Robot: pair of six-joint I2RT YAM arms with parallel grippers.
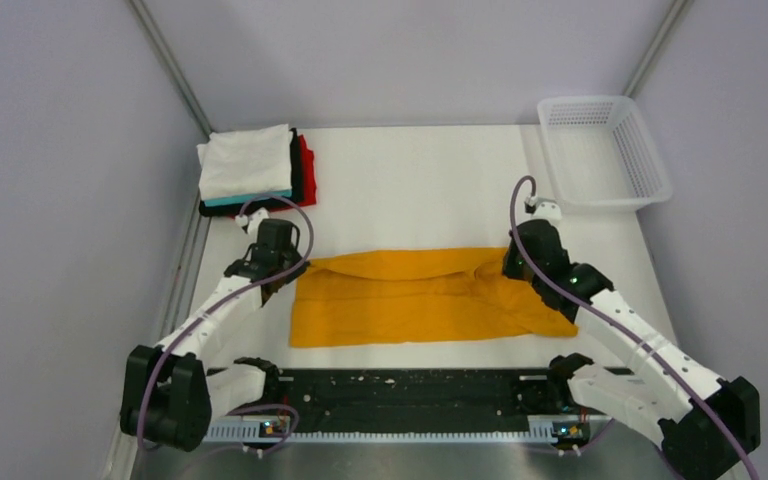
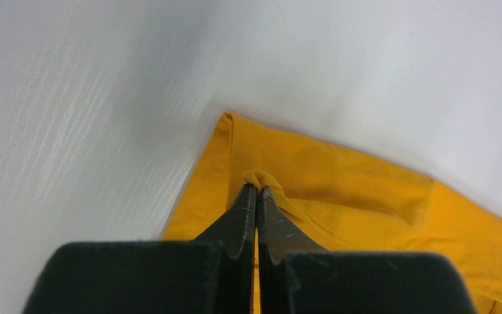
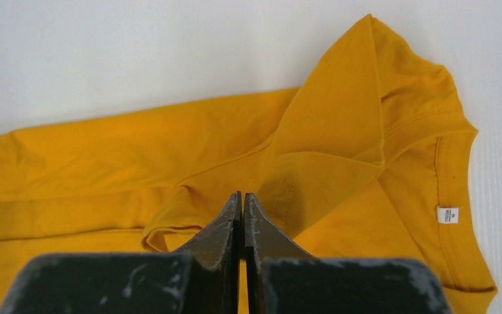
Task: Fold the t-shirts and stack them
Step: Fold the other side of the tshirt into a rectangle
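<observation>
The orange-yellow t-shirt (image 1: pixel 410 300) lies folded lengthwise in the middle of the table, collar end to the right. My left gripper (image 1: pixel 295 268) is at its far left corner, shut on a small bunch of cloth (image 2: pixel 256 188) that puckers over the tips. My right gripper (image 1: pixel 508 268) is at the far right part by the sleeve, jaws shut on a fold of the shirt (image 3: pixel 240 195). The small white tag (image 3: pixel 448 215) shows inside the collar. A stack of folded shirts (image 1: pixel 250 165), white on top with teal, black and red under it, sits at the far left corner.
A white plastic mesh basket (image 1: pixel 605 150) stands at the far right corner. Grey walls close in the table on three sides. A black rail (image 1: pixel 400 395) runs along the near edge between the arm bases.
</observation>
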